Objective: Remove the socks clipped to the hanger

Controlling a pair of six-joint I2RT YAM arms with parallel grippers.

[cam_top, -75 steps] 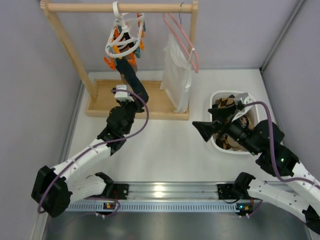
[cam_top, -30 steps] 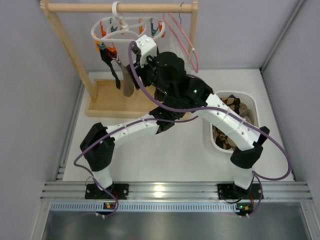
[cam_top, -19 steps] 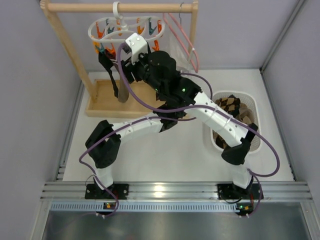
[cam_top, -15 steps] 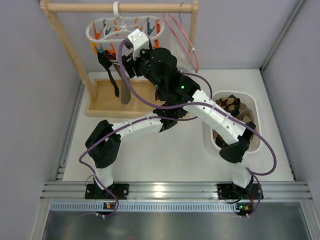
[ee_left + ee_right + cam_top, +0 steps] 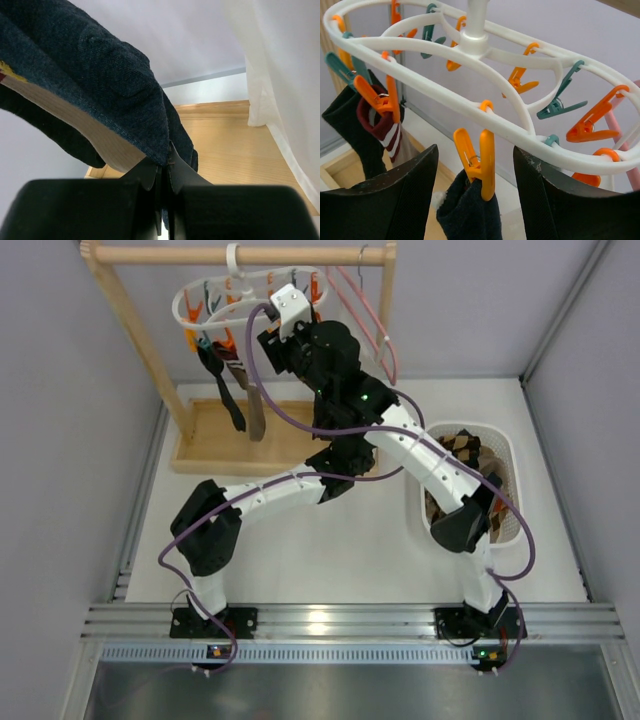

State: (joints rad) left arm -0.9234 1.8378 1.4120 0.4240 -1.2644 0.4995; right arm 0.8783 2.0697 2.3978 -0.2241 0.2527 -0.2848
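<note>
**Narrow on one side, wide on the other**

Top: the hanger (image 5: 245,295) hangs from a wooden rail (image 5: 200,255), socks (image 5: 240,400) dangling below it.
Left wrist: the left tool (image 5: 164,167) is pinched narrow on a dark blue sock (image 5: 100,95).
Right wrist: the right tool (image 5: 475,155) gapes wide around an orange clothespin (image 5: 482,160) clamping a dark sock (image 5: 467,212).

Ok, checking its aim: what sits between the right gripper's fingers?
An orange clothespin clipping a dark sock hangs between them, seen in the right wrist view.
</note>
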